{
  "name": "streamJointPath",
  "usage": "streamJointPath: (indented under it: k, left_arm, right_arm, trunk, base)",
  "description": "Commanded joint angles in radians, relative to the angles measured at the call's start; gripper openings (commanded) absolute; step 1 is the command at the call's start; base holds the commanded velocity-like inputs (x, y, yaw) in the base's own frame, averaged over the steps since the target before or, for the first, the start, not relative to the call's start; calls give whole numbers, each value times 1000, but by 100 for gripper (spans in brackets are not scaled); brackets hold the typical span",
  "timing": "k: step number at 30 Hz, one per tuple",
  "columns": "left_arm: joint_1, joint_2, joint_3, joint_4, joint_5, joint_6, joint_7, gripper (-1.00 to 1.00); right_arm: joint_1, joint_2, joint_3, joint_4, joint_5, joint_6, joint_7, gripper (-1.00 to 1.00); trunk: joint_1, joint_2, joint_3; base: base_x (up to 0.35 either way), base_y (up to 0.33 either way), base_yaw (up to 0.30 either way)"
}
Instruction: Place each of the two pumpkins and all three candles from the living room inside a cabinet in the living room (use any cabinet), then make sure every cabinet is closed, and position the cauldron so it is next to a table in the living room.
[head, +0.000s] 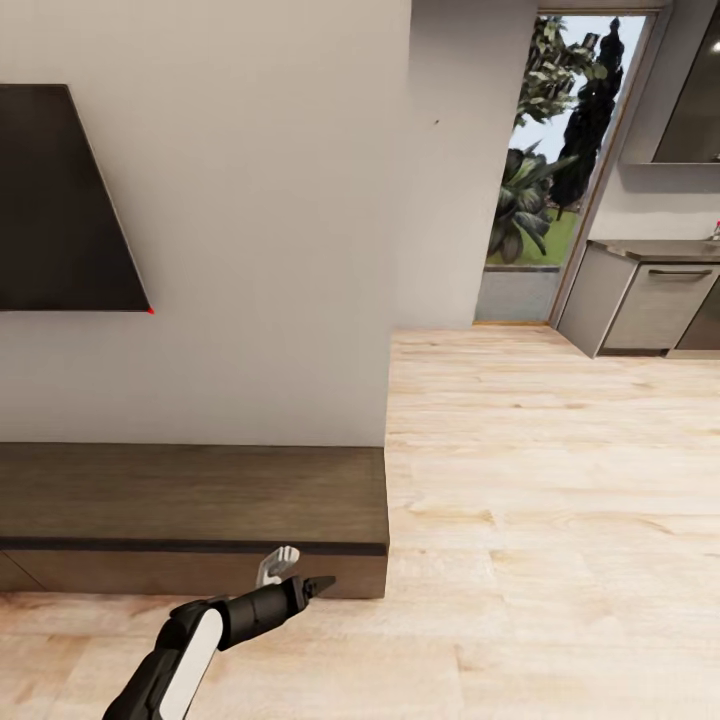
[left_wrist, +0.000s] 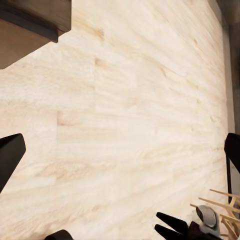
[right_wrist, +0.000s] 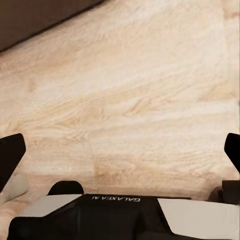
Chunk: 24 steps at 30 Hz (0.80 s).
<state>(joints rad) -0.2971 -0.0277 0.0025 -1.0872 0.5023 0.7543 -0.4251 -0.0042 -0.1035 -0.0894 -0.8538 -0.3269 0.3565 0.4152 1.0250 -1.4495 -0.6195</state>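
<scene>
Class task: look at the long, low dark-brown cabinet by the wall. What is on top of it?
The cabinet's flat top shows nothing resting on it. Its left end runs out of the head view, so that part is unseen. Its inside cannot be seen.

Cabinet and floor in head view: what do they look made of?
Cabinet: looks like dark-brown wood or veneer, matte; faint horizontal grain on its flat top, with a darker strip along the front edge. Floor: pale wood planks, possibly laminate; plank seams and wavy grain show, with a slight sheen. Being a render, real material can't be told. The left gripper hangs before the cabinet's front.
</scene>
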Motion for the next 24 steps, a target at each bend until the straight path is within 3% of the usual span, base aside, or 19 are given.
streamJointPath:
  k: [1,2,7,10,12,14,15,18,20,21,24]
  left_arm:
    - [-1,0,1,-1,5,7,0,100]
    - [-1,1,2,-2,7,7,0,100]
    - [-1,2,2,-10,9,7,0,100]
    - [-1,2,2,-19,10,7,0,100]
    - [-1,2,2,-20,10,7,0,100]
    - [-1,0,2,-20,10,7,1,100]
    - [-1,0,2,-20,10,7,1,100]
    - [-1,-1,1,-20,9,6,2,100]
    - [-1,-1,1,-20,9,5,2,100]
    - [-1,-1,1,-20,9,4,4,100]
    - [-1,-1,1,-19,7,2,7,100]
  right_arm:
    - [0,-4,-13,-20,-10,16,3,100]
    - [0,-12,-47,-77,-14,33,4,100]
    - [0,-27,-132,-210,-17,137,5,100]
    - [-12,-85,-195,-309,-34,243,6,100]
    - [-42,-123,-205,-323,-93,295,11,100]
    - [-91,-167,-207,-325,-184,355,39,100]
    - [-102,-177,-206,-325,-205,371,53,100]
    - [-145,-223,-204,-331,-276,456,177,100]
    - [-153,-233,-204,-328,-288,480,257,100]
    - [-158,-238,-204,-323,-293,493,329,100]
    - [-172,-255,-204,-322,-300,510,424,100]
  trunk:
    - [0,-1,-1]
    - [0,-1,-1]
    - [0,-1,-1]
    - [0,-1,-1]
    - [0,-1,-1]
    - [0,-1,-1]
    - [0,-1,-1]
    - [0,-1,-1]
    - [0,-1,-1]
    - [0,-1,-1]
    - [0,-1,-1]
  base:
    - [0,0,0]
    - [0,0,0]
    - [0,0,0]
    - [0,0,0]
    - [0,0,0]
    - [0,0,0]
    - [0,0,0]
    - [0,0,0]
    - [0,0,0]
    - [0,0,0]
    - [0,0,0]
